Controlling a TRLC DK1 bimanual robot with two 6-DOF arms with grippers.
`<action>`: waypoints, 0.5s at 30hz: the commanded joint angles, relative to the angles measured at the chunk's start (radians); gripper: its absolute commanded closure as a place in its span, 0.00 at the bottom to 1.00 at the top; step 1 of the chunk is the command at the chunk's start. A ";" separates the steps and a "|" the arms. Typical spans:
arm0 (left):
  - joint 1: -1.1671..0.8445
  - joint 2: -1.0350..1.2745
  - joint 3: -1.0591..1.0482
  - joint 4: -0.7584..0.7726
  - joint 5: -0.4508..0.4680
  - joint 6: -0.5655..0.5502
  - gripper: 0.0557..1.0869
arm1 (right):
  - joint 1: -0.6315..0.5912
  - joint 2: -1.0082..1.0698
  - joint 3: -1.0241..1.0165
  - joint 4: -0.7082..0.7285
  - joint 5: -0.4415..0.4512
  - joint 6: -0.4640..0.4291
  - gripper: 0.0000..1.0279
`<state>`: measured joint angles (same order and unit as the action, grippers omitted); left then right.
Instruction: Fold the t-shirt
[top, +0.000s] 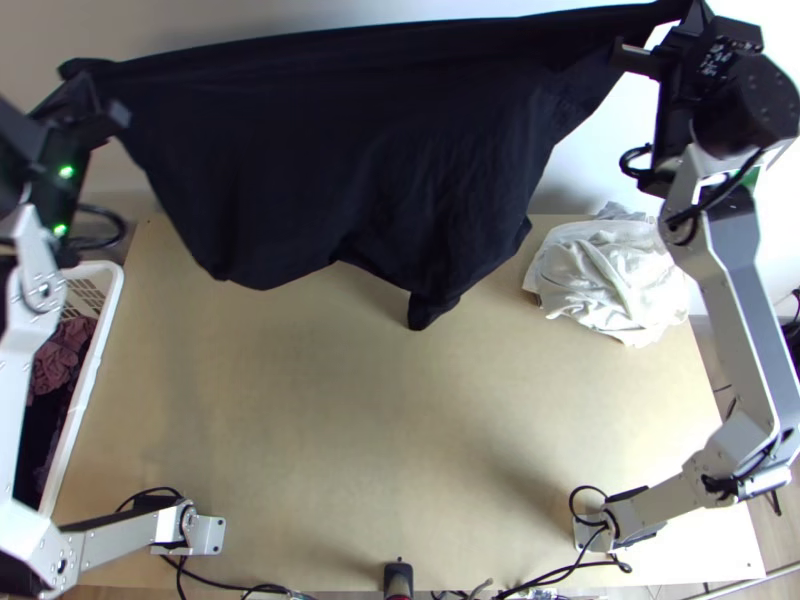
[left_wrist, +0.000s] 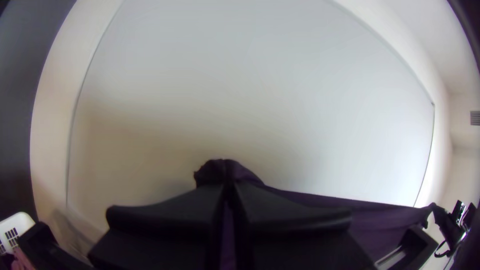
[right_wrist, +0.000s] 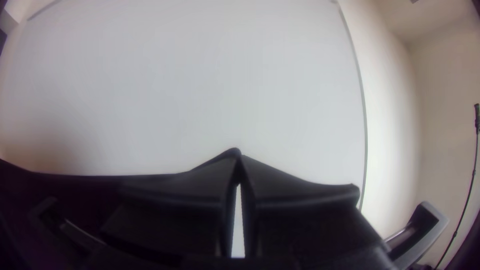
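The black t-shirt (top: 340, 150) hangs stretched between both raised grippers, its upper edge taut and its lower edge uneven over the far part of the table. My left gripper (top: 95, 95) holds one upper corner at the upper left; in the left wrist view the left gripper (left_wrist: 229, 187) is shut, with a bunch of the t-shirt (left_wrist: 245, 172) poking out past its fingertips. At the upper right my right gripper (top: 665, 30) holds the other end; in the right wrist view the right gripper (right_wrist: 239, 162) is shut on a corner of the t-shirt (right_wrist: 75, 192).
A white cloth pile (top: 610, 275) lies at the table's far right. A white basket (top: 95, 350) with clothes stands along the left edge. Bare wooden table (top: 350, 430) shows below the hanging shirt, with cables at the near edge.
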<state>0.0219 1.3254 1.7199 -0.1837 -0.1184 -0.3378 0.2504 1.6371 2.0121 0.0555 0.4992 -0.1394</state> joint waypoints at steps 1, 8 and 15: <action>-0.051 0.135 -0.020 0.205 -0.158 0.077 0.96 | -0.020 0.089 -0.050 0.202 0.085 -0.088 0.97; -0.028 0.299 0.058 0.299 -0.244 -0.009 0.96 | -0.057 0.253 0.071 0.270 0.098 -0.095 0.97; -0.013 0.443 0.218 0.313 -0.273 -0.015 0.96 | -0.088 0.455 0.312 0.307 0.094 -0.169 0.97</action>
<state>-0.0055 1.6348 1.8111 0.0982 -0.3466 -0.3420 0.1902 1.9259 2.1460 0.3019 0.5838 -0.2424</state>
